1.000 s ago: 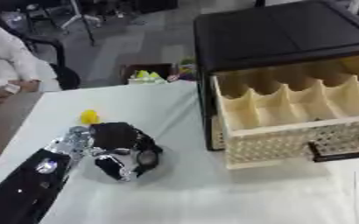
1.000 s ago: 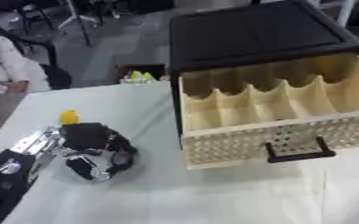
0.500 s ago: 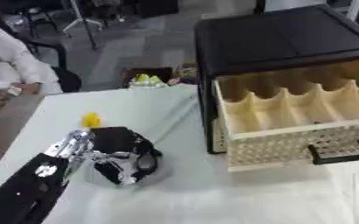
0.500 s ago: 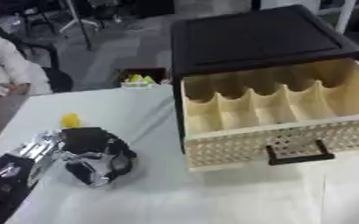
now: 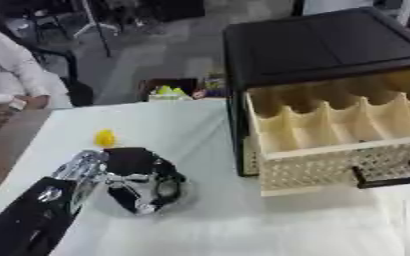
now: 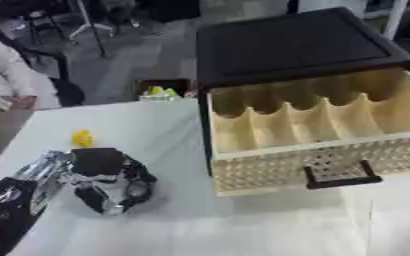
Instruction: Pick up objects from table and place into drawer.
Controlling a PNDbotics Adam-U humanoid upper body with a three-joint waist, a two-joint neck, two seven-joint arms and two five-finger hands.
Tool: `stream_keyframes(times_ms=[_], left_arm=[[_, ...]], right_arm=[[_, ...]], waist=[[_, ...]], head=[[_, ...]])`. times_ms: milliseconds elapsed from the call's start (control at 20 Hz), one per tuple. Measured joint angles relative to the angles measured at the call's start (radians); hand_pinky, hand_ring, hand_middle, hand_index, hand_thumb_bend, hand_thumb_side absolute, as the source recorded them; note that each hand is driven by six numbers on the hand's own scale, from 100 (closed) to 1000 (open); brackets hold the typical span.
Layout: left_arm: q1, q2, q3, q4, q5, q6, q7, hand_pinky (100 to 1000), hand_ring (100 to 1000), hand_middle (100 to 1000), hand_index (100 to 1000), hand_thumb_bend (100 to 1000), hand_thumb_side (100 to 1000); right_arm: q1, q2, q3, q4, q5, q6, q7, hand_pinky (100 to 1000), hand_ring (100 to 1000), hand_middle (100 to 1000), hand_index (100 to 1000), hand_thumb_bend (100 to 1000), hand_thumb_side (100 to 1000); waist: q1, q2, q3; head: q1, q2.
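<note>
On a white table (image 5: 243,225), the robot's left hand (image 5: 143,177) lies at the near left, its black forearm coming in from the lower-left corner. Its fingers (image 5: 160,187) are curled downward toward the tabletop; whether they hold anything cannot be told, as nothing shows between them.

A small yellow object (image 5: 105,137), the only loose item on the table, sits just beyond the hand on its far-left side, apart from the fingers and untouched. It looks a little wider than tall, its longer side running roughly left to right; its shape is too blurred to say which way it points.

To the right stands a black cabinet (image 6: 296,45) with its cream drawer (image 6: 309,130) pulled open toward the near side. The drawer is split into side-by-side compartments by wavy dividers, and its perforated front carries a black handle (image 6: 340,176).
</note>
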State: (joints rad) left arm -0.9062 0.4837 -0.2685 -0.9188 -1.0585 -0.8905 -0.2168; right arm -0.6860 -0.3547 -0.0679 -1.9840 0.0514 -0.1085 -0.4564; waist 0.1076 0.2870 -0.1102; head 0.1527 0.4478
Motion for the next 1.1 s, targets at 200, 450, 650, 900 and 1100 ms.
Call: stream_keyframes(times_ms=[200, 450, 650, 900, 1100], left_arm=[[0.0, 0.007, 0.0, -0.019, 0.074, 0.026, -0.026, 120, 341, 480, 925, 100, 481], [0.0, 0.018, 0.007, -0.043, 0.165, 0.06, -0.06, 107, 332, 471, 922, 100, 454], [0.0, 0.028, 0.01, -0.062, 0.239, 0.087, -0.087, 100, 324, 463, 919, 100, 432], [-0.002, 0.044, 0.017, -0.098, 0.351, 0.123, -0.123, 100, 310, 447, 915, 100, 408], [-0.013, 0.063, 0.026, -0.137, 0.469, 0.157, -0.157, 100, 308, 446, 916, 100, 373]], right_arm=[[0.0, 0.001, 0.0, 0.0, 0.0, 0.0, -0.002, 302, 476, 442, 603, 868, 987], [0.0, 0.002, 0.0, 0.0, 0.001, 0.0, -0.006, 309, 478, 445, 603, 868, 987], [0.001, 0.009, 0.0, 0.0, 0.001, -0.001, -0.007, 316, 481, 448, 603, 868, 987], [0.001, 0.009, 0.0, 0.0, 0.001, -0.001, -0.011, 322, 483, 451, 604, 868, 987], [0.009, 0.009, 0.0, 0.0, 0.003, 0.0, -0.015, 325, 484, 452, 604, 868, 987]], waist=[[-0.002, -0.009, 0.001], [-0.006, -0.02, 0.006], [-0.007, -0.03, 0.006], [-0.012, -0.041, 0.009], [-0.012, -0.052, 0.014]], head=[[0.0, 0.0], [0.0, 0.003], [-0.001, 0.008], [-0.003, 0.013], [-0.009, 0.021]])
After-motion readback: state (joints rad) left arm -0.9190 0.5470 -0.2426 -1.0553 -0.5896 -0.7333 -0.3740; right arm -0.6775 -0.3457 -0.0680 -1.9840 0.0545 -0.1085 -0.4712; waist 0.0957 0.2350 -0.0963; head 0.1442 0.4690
